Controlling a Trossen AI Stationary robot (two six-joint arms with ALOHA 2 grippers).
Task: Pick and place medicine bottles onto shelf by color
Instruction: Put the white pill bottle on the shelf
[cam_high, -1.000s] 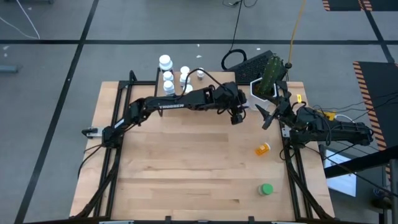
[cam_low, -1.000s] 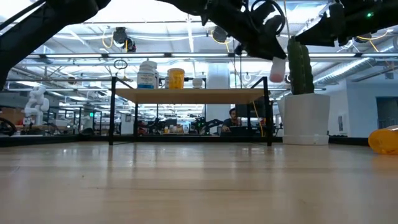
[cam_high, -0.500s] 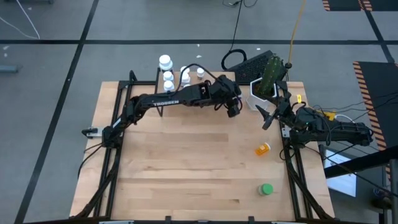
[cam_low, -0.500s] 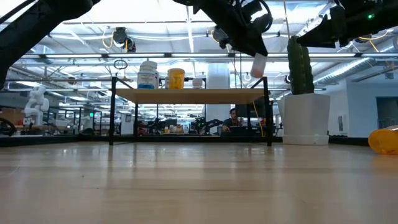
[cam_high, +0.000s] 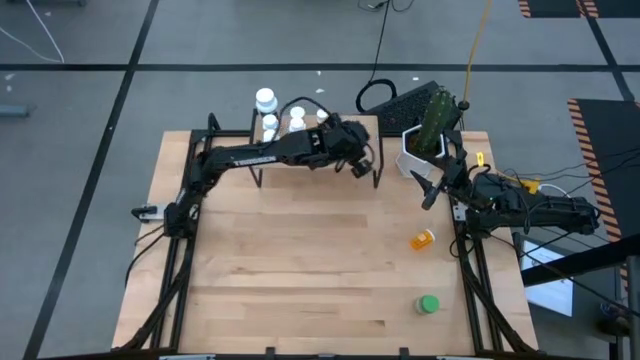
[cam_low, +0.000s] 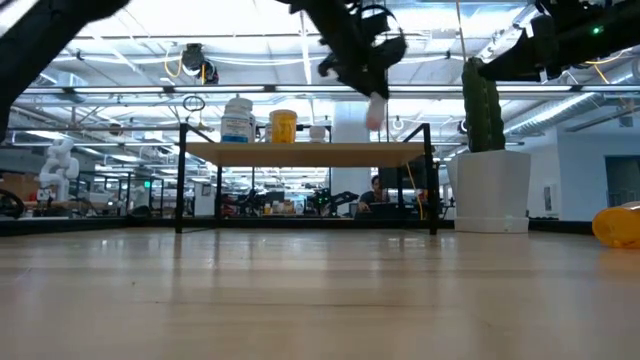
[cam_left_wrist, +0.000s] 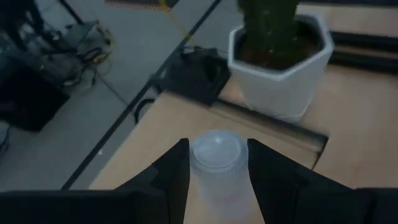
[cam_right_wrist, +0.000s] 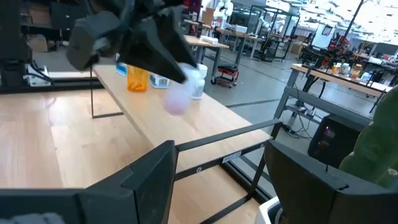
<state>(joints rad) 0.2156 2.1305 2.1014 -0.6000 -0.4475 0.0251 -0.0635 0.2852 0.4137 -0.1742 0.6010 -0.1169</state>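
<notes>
Shelf (cam_low: 300, 153) at the table's far edge already carries several white bottles and an orange one (cam_low: 283, 126). Left gripper (cam_left_wrist: 217, 180), clamped on a white bottle (cam_left_wrist: 217, 168), hovers above the shelf's right end. Right gripper (cam_high: 428, 190) waits agape near the right edge; an orange bottle (cam_high: 424, 239) and a green one (cam_high: 428, 304) remain on the table there.

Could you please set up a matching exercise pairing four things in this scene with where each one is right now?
Things:
1. white bottle
2. orange bottle
3. green bottle
4. cactus pot

Places:
A. at the table's far right corner, beside the shelf
B. lying on the table near the right arm
C. held in the left end effector above the shelf
D. on the table near its front right edge

Pairs: 1-C, 2-B, 3-D, 4-A
</notes>
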